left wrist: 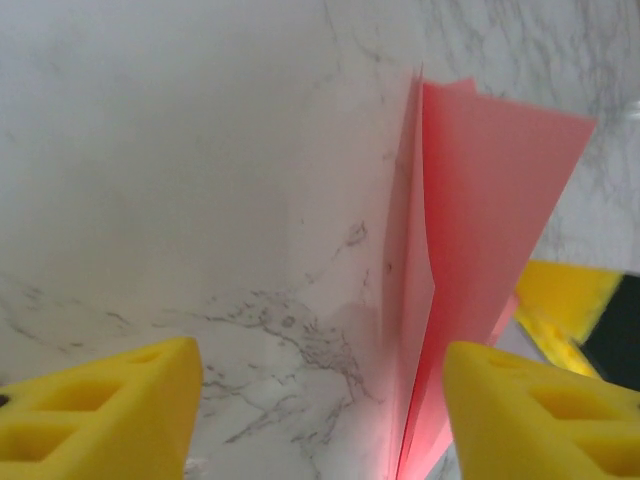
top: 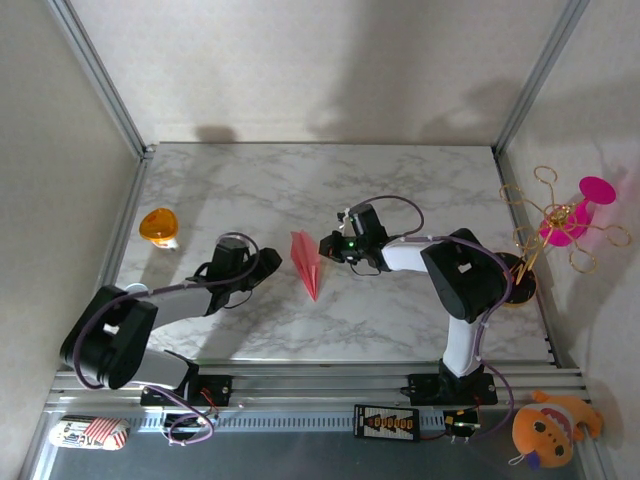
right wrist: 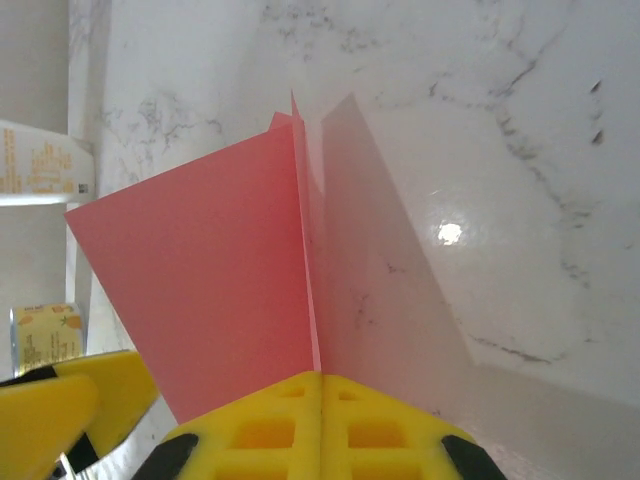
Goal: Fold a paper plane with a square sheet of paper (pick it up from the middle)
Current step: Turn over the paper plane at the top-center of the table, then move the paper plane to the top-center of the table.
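Observation:
The salmon-pink sheet of paper is folded into a slim pointed paper plane (top: 306, 262), which stands on edge at the middle of the marble table (top: 400, 190). My right gripper (top: 326, 247) is shut on its centre crease (right wrist: 318, 350), and the wings (right wrist: 220, 270) spread to the left above the yellow pads (right wrist: 280, 430). My left gripper (top: 274, 263) comes in from the left and is open. Between its yellow fingers (left wrist: 100, 400), close to the right one, rises the plane (left wrist: 480, 240); bare marble shows in the rest of the gap.
An orange round disc (top: 158, 226) lies at the table's left edge. A magenta flower-like toy on gold wire (top: 570, 222) stands at the right. Aluminium posts (top: 100, 75) frame the back corners. An orange plush figure (top: 550, 428) sits off the table at near right.

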Controlling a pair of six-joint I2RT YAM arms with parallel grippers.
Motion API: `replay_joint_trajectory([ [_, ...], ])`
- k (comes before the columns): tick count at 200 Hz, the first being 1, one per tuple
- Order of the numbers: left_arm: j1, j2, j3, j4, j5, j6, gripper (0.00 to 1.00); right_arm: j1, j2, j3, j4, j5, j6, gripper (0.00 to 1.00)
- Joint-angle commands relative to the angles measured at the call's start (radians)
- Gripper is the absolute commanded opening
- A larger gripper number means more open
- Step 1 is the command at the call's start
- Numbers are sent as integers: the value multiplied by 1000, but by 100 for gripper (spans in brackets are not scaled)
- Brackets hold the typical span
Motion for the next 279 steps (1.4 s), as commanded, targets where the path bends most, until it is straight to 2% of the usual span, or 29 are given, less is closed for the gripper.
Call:
replay_joint_trajectory([
  [1, -24, 41, 38, 91, 58, -26, 58, -7, -30, -13, 1, 20, -17, 0],
  [36, -46, 97, 67, 165, 110, -43, 49, -9, -32, -13, -6, 19, -21, 0],
  [56, -52, 135, 95, 164, 122, -43, 37, -11, -27, -13, -9, 17, -22, 0],
  [74, -53, 164, 108, 169, 122, -45, 30, -13, -25, -14, -12, 20, -24, 0],
  [110, -53, 214, 136, 181, 147, -38, 22, -14, -25, -14, -14, 18, -24, 0],
  [208, -48, 310, 170, 238, 177, -49, 17, -17, -6, 3, -44, -3, -62, 3],
  [237, -46, 326, 183, 230, 176, -44, 11, -17, 2, 17, -71, -10, -89, 9],
  [279, -46, 338, 192, 220, 178, -39, 5, -17, 14, 54, -127, -27, -160, 27],
])
